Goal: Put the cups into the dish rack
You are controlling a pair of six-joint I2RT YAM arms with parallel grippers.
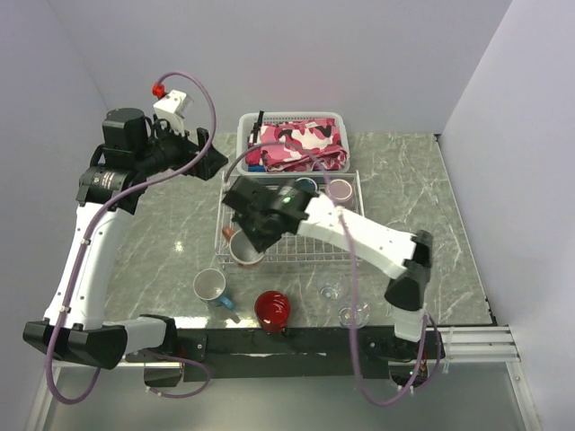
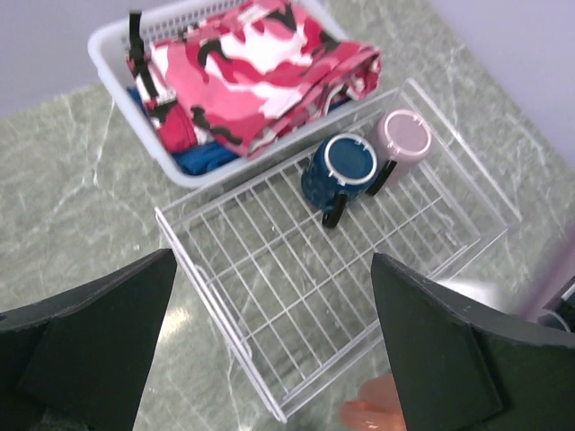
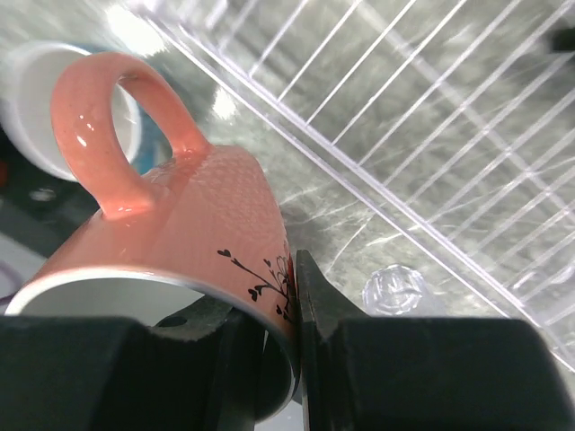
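My right gripper (image 3: 289, 301) is shut on the wall of the terracotta mug (image 3: 180, 224), one finger inside the rim and one outside. The mug (image 1: 245, 254) hangs tilted at the near left corner of the white wire dish rack (image 1: 316, 244). A navy mug (image 2: 341, 166) and a mauve mug (image 2: 404, 139) lie side by side at the rack's far end. On the table near the arms are a teal mug (image 1: 211, 287), a red mug (image 1: 272, 310) and two clear glasses (image 1: 332, 292) (image 1: 354, 314). My left gripper (image 2: 269, 359) hangs open high up near the rack's far left corner.
A white slotted basket (image 2: 117, 54) holding pink camouflage cloth (image 2: 260, 63) stands just behind the rack. Grey walls close in the marble table on three sides. One glass (image 3: 395, 289) stands close to the rack's near rail (image 3: 359, 193).
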